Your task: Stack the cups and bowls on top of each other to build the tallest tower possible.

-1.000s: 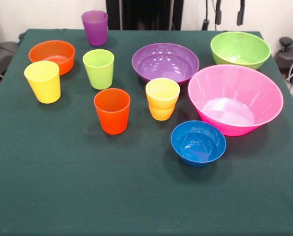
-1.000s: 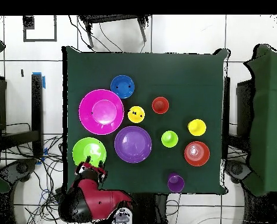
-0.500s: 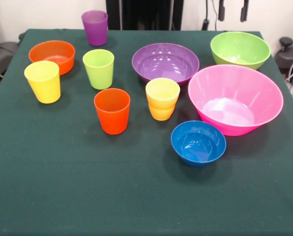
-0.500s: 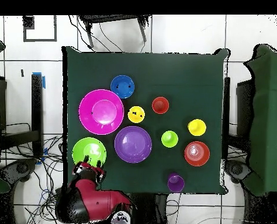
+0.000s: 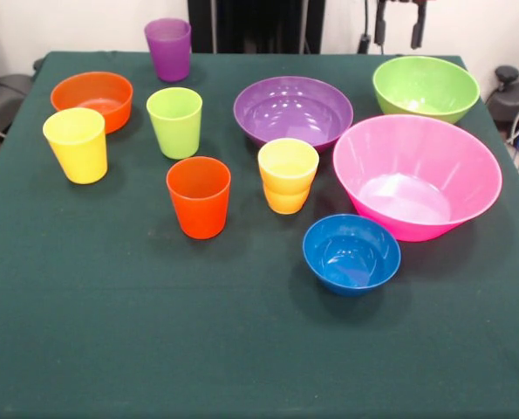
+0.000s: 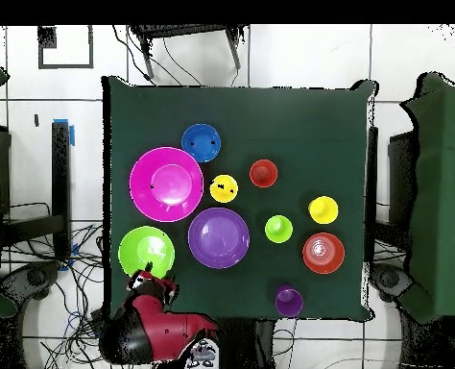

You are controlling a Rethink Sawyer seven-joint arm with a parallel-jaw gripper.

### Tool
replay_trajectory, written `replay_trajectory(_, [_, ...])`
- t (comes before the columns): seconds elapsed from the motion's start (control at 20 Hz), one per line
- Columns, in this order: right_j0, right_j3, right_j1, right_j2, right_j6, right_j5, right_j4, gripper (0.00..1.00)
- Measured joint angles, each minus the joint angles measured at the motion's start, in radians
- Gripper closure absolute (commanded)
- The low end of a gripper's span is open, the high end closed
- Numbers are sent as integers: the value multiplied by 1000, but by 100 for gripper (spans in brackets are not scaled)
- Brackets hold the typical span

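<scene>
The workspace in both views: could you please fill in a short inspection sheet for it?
Surface: table under a dark green cloth.
Job's things: purple cup, lime cup, yellow cup, orange cup, all upright and apart; yellow-orange cups look nested. Orange bowl, purple bowl, lime bowl, pink bowl, blue bowl, all upright, nothing stacked in them.
Clutter: nothing seen.
Gripper: gripper open, empty, above the far edge by the lime bowl.
Cables: cables loose on the floor beside the base.
Surroundings: tiled floor.
</scene>
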Motion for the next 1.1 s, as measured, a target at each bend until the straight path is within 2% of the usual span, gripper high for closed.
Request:
replay_trajectory(0.45, [-34,0,42,0,0,0,0,0])
replay_trajectory(1.1, [-47,0,43,2,0,-49,0,0])
